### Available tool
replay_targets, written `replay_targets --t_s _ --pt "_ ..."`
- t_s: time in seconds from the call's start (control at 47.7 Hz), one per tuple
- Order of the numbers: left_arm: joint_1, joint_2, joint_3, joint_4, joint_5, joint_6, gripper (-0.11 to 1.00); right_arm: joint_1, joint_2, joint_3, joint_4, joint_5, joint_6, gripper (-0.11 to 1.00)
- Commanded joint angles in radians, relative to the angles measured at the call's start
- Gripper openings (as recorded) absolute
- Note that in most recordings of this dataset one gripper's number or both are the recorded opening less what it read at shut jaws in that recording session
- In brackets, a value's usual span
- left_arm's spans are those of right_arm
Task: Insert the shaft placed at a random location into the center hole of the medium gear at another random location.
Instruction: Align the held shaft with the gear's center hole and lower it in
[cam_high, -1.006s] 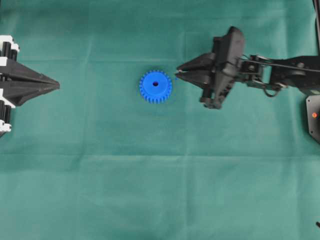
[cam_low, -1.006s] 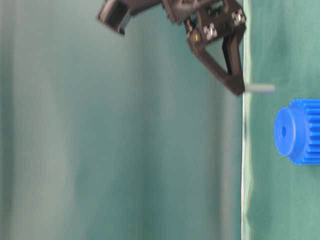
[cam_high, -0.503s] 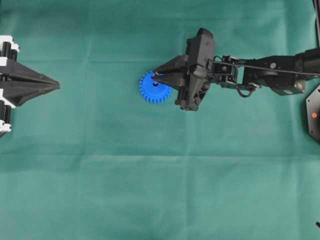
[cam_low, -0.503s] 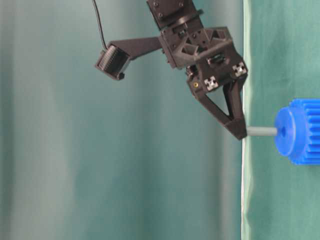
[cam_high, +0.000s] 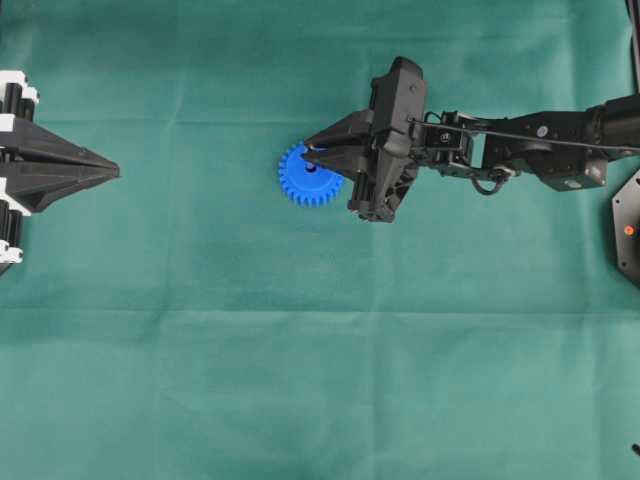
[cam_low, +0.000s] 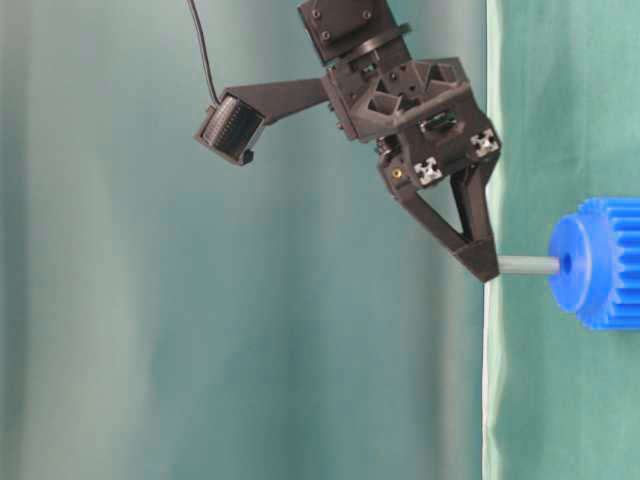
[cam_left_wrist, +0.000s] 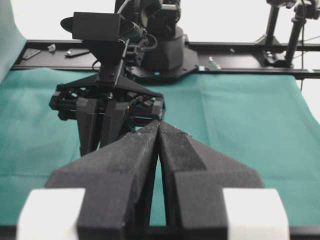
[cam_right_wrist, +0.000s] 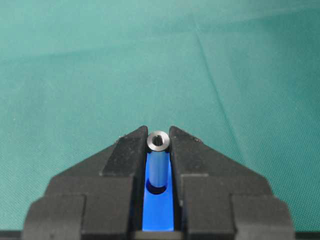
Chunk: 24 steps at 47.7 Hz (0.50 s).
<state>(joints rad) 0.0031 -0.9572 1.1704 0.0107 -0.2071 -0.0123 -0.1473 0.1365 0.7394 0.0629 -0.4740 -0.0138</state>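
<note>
The blue medium gear (cam_high: 305, 178) lies flat on the green cloth; it also shows in the table-level view (cam_low: 600, 262) and, between the jaws, in the right wrist view (cam_right_wrist: 159, 210). My right gripper (cam_high: 310, 154) is shut on the silvery shaft (cam_low: 528, 265), which stands upright with its lower end at the gear's center hole (cam_right_wrist: 157, 188). The shaft's top (cam_right_wrist: 158, 140) shows between the fingertips. My left gripper (cam_high: 115, 172) is shut and empty at the left edge; it also shows in the left wrist view (cam_left_wrist: 158, 125).
The green cloth (cam_high: 300, 350) covers the table. The right arm (cam_high: 520, 150) stretches in from the right. A black base with a red dot (cam_high: 627, 230) sits at the far right edge.
My right gripper moved left with the shaft from beside the gear to over its hub. The shaft's lower end has come to the center hole. The left arm has not moved.
</note>
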Motion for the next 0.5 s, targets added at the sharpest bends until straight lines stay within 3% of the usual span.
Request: replay_targets --t_s 0.0,0.482 --pt "-0.002 0.008 -0.011 0.002 -0.006 -0.002 0.0 0.002 -0.005 -0.018 0.0 -0.005 0.0 0.14" --pt "-0.002 0.008 -0.011 0.002 -0.009 -0.002 0.0 0.0 0.051 -0.023 -0.002 -0.017 0.0 0.14"
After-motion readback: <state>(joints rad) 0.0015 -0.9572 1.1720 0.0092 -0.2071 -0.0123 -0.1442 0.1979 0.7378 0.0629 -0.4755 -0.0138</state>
